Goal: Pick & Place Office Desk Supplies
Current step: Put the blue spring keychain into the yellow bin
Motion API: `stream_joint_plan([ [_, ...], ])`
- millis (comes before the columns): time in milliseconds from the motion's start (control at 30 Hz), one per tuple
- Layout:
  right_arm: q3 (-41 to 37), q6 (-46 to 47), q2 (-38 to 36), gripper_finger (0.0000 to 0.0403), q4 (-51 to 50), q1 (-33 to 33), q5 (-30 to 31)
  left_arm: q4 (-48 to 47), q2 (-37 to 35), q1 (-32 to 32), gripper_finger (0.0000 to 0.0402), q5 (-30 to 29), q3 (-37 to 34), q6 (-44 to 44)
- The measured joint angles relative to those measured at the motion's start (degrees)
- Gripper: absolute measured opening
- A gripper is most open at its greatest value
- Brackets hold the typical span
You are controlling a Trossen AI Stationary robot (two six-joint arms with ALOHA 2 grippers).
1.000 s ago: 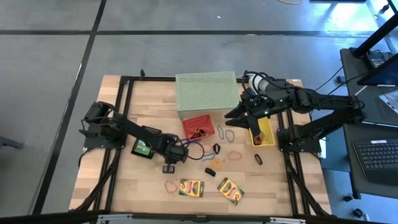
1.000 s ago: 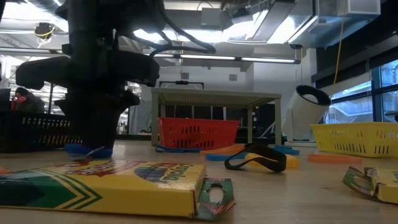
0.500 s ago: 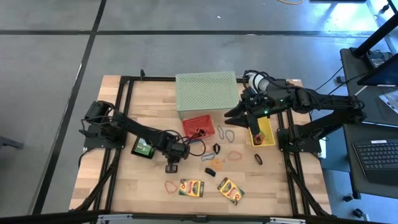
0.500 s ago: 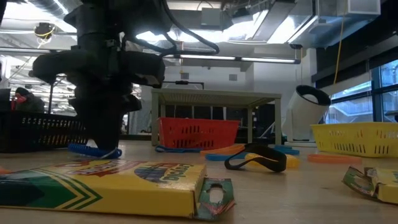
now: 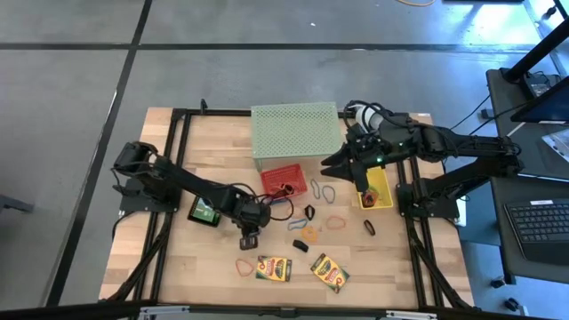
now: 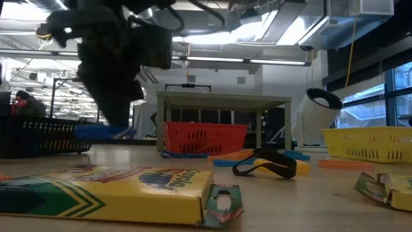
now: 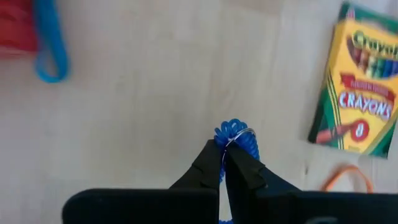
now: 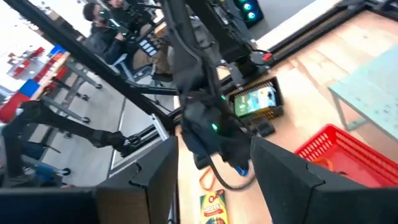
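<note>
Wooden table [image 5: 178,267] carried scattered desk supplies beside a red basket [image 5: 284,180]. Just beside and in front of that basket, the left gripper [image 7: 224,155] hung clear of the tabletop, its jaws pinching a blue spiral coil [image 7: 235,133], with a crayon box [image 7: 360,87] lying nearby. The right gripper [image 5: 363,185], jaws spread, hovered high to the left of a yellow basket [image 5: 380,188] well apart from the red one.

Robotics lab, framed workbench [image 5: 178,267], ceiling ducts [image 6: 283,19], concrete floor [image 5: 71,71]
</note>
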Motion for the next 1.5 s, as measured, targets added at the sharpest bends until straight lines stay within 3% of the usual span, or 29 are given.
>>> stream_joint_plan([
  [300,0.00,2.69,0.71,0.0204,-1.61,3.24,5.48,2.23,-9.13,2.15,0.0003,-8.19,0.00,-7.19],
  [533,-0.09,5.95,5.91,0.0203,-1.67,7.29,10.52,17.46,-13.94,8.26,0.0003,-15.79,0.09,-7.45],
  [833,-0.11,10.47,7.52,0.0203,-1.65,9.38,25.34,36.54,-15.68,13.34,0.0003,-15.67,0.09,-3.89],
  [1000,-0.11,11.84,7.52,0.0203,-1.67,8.84,27.83,47.15,-15.68,15.25,0.0003,-15.85,0.09,-1.33],
  [1333,-0.11,11.95,8.78,0.0203,-1.40,7.99,28.60,51.18,-15.62,16.31,0.0003,-13.90,0.09,-0.82],
  [1500,-0.10,10.58,11.87,0.0203,3.59,7.70,28.27,53.09,-15.64,16.29,0.0003,-13.01,0.11,-0.47],
])
